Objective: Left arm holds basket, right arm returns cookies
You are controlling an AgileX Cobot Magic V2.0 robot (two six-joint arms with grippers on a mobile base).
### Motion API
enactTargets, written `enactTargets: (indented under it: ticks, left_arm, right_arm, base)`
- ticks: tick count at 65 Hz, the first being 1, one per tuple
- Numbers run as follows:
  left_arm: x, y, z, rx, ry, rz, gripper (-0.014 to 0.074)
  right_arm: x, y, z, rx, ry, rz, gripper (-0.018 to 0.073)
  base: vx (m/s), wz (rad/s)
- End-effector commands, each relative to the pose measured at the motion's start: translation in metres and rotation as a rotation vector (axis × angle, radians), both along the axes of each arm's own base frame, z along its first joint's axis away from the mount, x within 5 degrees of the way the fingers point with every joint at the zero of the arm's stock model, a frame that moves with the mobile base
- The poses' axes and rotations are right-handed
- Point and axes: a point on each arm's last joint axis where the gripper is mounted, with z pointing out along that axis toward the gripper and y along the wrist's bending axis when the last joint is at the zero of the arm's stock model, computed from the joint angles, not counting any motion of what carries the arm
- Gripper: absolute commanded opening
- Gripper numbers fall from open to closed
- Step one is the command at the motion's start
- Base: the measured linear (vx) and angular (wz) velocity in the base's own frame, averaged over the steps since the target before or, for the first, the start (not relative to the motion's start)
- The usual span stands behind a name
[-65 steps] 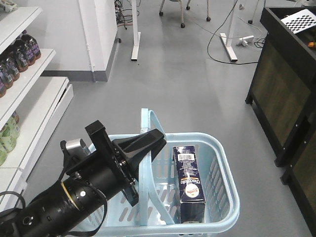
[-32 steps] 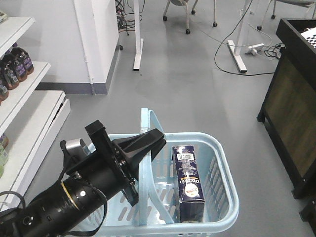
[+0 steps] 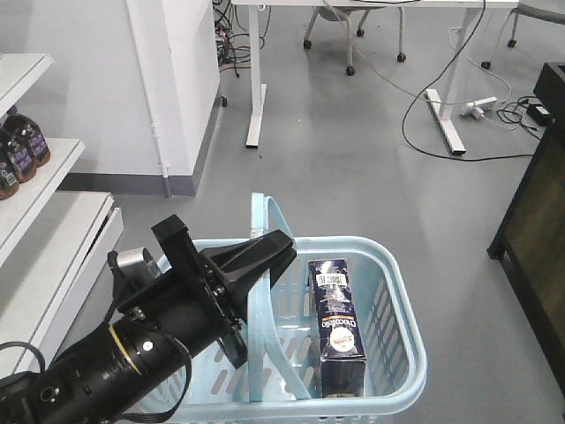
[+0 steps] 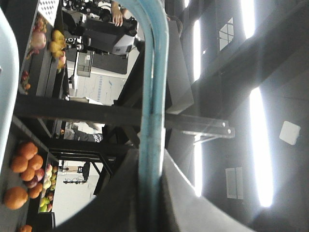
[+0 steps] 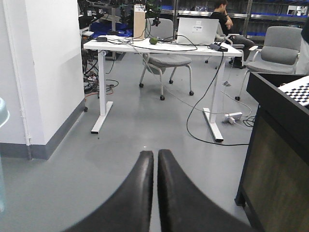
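In the right half of the light blue slotted plastic basket (image 3: 353, 244), the dark navy rectangular cardboard cookie box (image 3: 339, 329) lies lengthwise. Left black wedge-shaped end effector (image 3: 281, 252) clamps the flat blue handle (image 3: 258, 318). Right black end effector (image 5: 155, 166) is pinched closed and empty. Box likely light, stiff, crushable; take it across the long sides.

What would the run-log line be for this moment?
left claw: shut on handle of basket | right claw: shut, empty, off basket | cookies: lying inside basket, right side

cookies (image 3: 338, 329) in basket (image 3: 388, 322), right side
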Motion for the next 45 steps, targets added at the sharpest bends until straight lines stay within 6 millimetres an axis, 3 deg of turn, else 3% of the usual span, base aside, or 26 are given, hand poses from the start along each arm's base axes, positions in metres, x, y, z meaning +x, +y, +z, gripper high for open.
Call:
enactTargets:
  ticks: [1,45]
  left_arm:
    - [-0.007,0.0052,0.0397,-0.245,-0.209,-0.011,-0.0003]
    - [-0.0068,0.0054,0.0396,-0.246,-0.208,-0.008,-0.0003]
  right_arm:
    - [0.0004,-0.0002,0.0014,-0.013,-0.064,-0.003,-0.0006]
    - [0.0004,-0.0002,0.0014,-0.013,-0.064,-0.003,-0.0006]
  base:
    - [0.41,0.04]
    - [0.35,0.06]
